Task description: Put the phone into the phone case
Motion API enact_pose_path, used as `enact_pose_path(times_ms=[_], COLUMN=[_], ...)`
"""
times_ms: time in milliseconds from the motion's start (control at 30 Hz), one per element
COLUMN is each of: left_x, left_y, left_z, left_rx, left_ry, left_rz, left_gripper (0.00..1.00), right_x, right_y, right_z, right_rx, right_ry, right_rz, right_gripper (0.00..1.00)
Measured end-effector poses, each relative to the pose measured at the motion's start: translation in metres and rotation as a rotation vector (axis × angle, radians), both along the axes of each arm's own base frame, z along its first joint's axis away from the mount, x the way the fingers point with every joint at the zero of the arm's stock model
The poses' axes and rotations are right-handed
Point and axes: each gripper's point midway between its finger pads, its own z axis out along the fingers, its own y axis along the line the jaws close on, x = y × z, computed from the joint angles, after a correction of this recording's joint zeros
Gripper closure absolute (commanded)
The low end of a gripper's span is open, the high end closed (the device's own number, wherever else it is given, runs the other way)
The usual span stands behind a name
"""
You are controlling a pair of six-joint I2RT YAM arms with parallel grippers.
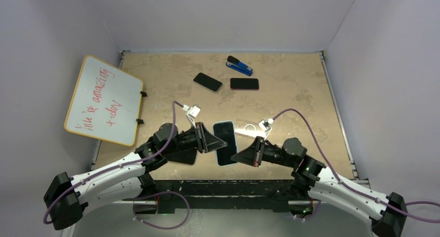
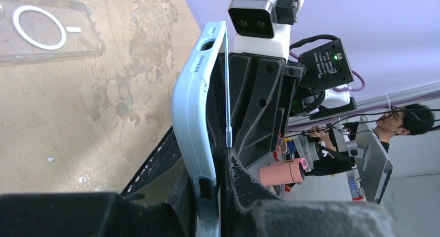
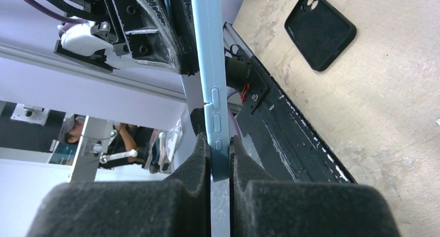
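Light-blue phone case (image 2: pixel 189 123) held off the table (image 1: pixel 290 107), between the two arms near the front edge; in the top view a phone (image 1: pixel 227 136) shows as a dark face inside the blue rim; whether it is fully seated, cannot tell.

Left gripper (image 2: pixel 210 187) narrowed onto the case, one pad on each side of it; from its wrist view the case stands edge-on with its port cut-outs showing at the far end.

Right gripper (image 3: pixel 220 162) pinched tight on the opposite long edge, pads touching both faces just below the side buttons; the two grippers meet the case from opposite sides, close to each other.

Clear phone case (image 2: pixel 41 27) with a white ring lies flat on the table just beyond the held case, to the right of it in the top view; black phone case (image 3: pixel 320 35) lies flat with its camera cut-out showing, beneath the left arm.

Farther back: two dark phones (image 1: pixel 207 82) (image 1: pixel 244 83) side by side, apart; blue stapler (image 1: pixel 239 66) just behind them.

Whiteboard (image 1: pixel 104 99) with red writing leans at the table's left edge.
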Motion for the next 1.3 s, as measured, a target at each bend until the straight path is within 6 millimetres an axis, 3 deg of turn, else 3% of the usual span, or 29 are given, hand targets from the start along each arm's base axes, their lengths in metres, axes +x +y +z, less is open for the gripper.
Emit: enact_pose_path(times_ms=[200, 300, 367, 533, 667, 867, 1033, 1167, 1300], left_x=[0.006, 0.019, 0.028, 0.059, 0.092, 0.137, 0.155, 0.153, 0.147], left_y=[0.004, 0.011, 0.018, 0.042, 0.059, 0.044, 0.034, 0.040, 0.050], left_z=[-0.011, -0.036, -0.059, -0.108, -0.132, -0.146, -0.161, -0.181, -0.192], left_rx=[0.037, 0.125, 0.207, 0.346, 0.423, 0.457, 0.482, 0.529, 0.582], left_ry=[0.040, 0.080, 0.122, 0.248, 0.310, 0.344, 0.348, 0.387, 0.423], left_rz=[0.050, 0.124, 0.173, 0.264, 0.311, 0.225, 0.151, 0.134, 0.141], left_gripper=[1.00, 1.00, 1.00, 1.00, 1.00, 0.99, 0.77, 0.60, 0.52], right_x=[0.008, 0.015, 0.018, 0.020, 0.020, 0.015, 0.015, 0.014, 0.015], right_y=[-0.003, -0.010, -0.015, -0.026, -0.034, -0.042, -0.048, -0.052, -0.055], right_z=[-0.011, -0.026, -0.025, -0.011, -0.010, -0.020, -0.022, -0.019, -0.021], right_rx=[-0.032, -0.123, -0.153, -0.170, -0.186, -0.228, -0.251, -0.253, -0.266], right_ry=[0.046, 0.075, 0.072, 0.036, 0.028, 0.039, 0.032, 0.023, 0.023], right_rz=[-0.060, -0.116, -0.138, -0.180, -0.203, -0.206, -0.219, -0.228, -0.242], right_gripper=[0.36, 0.15, 0.03, 0.01, 0.01, 0.01, 0.01, 0.01, 0.01])
